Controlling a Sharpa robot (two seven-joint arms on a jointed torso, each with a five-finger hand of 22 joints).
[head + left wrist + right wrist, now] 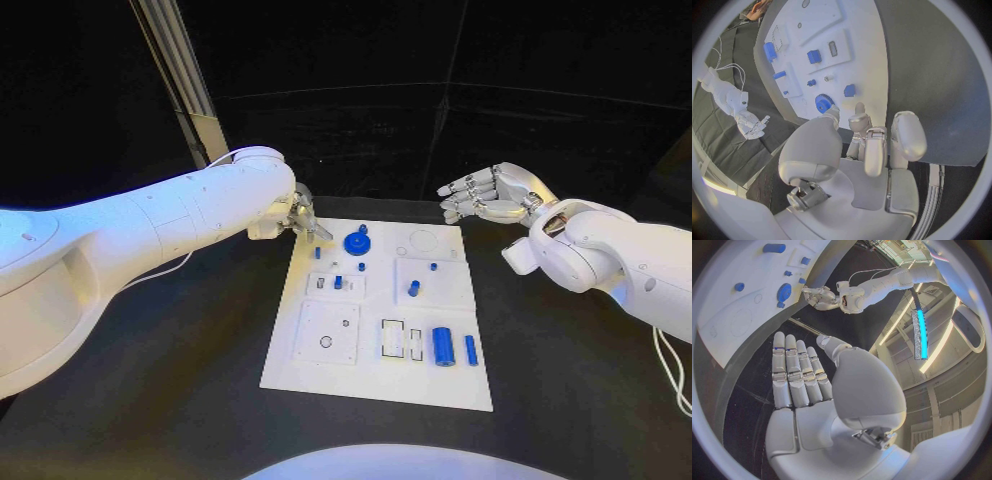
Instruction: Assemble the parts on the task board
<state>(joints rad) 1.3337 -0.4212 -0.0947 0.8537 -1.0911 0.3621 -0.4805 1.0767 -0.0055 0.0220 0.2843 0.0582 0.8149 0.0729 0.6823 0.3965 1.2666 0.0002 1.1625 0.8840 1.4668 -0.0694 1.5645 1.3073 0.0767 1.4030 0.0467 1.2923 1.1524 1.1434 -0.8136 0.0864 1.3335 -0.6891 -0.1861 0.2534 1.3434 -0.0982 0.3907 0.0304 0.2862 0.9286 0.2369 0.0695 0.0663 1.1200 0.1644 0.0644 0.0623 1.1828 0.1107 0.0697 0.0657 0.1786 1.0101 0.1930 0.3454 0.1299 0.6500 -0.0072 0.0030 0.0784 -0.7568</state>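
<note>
The white task board (361, 375) lies in the middle of the black table. A blue gear (358, 243) sits near its far edge, and a blue cylinder (444, 346) and a thin blue bar (470, 349) lie at its near right. A short blue peg (414, 288) stands near the middle, with several small blue pieces around it. My left hand (299, 215) hovers at the board's far left corner, fingers loosely bent and holding nothing. In the left wrist view the gear (824, 103) lies just beyond that hand's fingertips (859, 109). My right hand (490, 193) is raised beyond the far right corner, fingers straight and empty.
A slanted metal post (180, 70) rises behind the left arm. Black table surface (173, 380) surrounds the board on all sides. In the right wrist view the left hand (820, 296) shows beside the board (729, 315) and the gear (784, 292).
</note>
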